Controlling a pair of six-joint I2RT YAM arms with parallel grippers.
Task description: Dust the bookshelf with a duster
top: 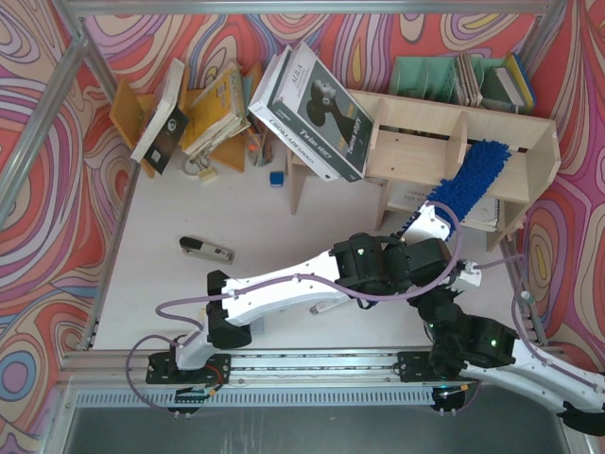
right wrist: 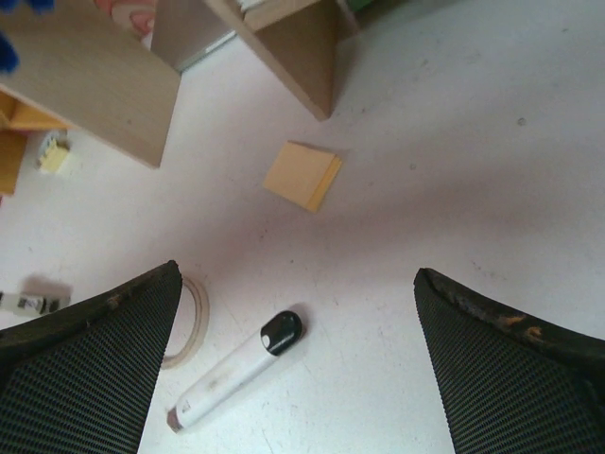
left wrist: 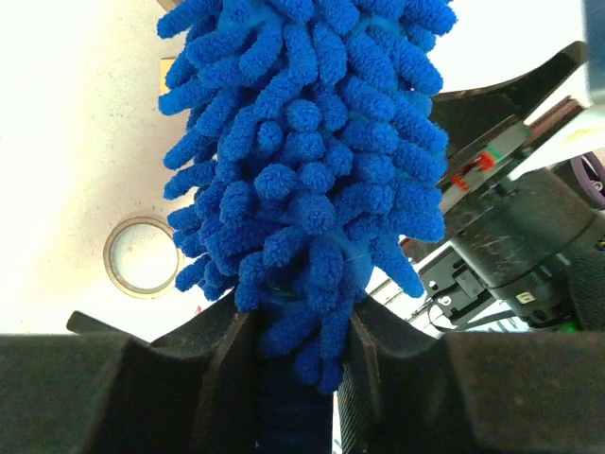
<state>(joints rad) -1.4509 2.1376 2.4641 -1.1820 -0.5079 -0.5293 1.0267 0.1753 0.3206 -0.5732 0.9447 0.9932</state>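
The bookshelf (top: 416, 142) of light plywood stands at the back right; its panels also show in the right wrist view (right wrist: 85, 76). The fluffy blue duster (top: 468, 180) slants up to the right, and its head lies on the shelf's right part. My left gripper (top: 423, 219) is shut on the duster's handle just below the fluff, in front of the shelf. In the left wrist view my gripper (left wrist: 293, 322) clamps the handle and the duster (left wrist: 312, 142) fills the frame. My right gripper (right wrist: 298, 274) is open and empty above the table, mostly hidden in the top view.
A large black-and-white book (top: 312, 104) leans on the shelf's left end. A teal organizer (top: 425, 76) stands behind, an orange rack (top: 132, 113) with books at the left. On the table lie a marker pen (right wrist: 232, 374), a tape ring (right wrist: 189, 322), a yellow note pad (right wrist: 302, 175) and a stapler-like item (top: 206, 249).
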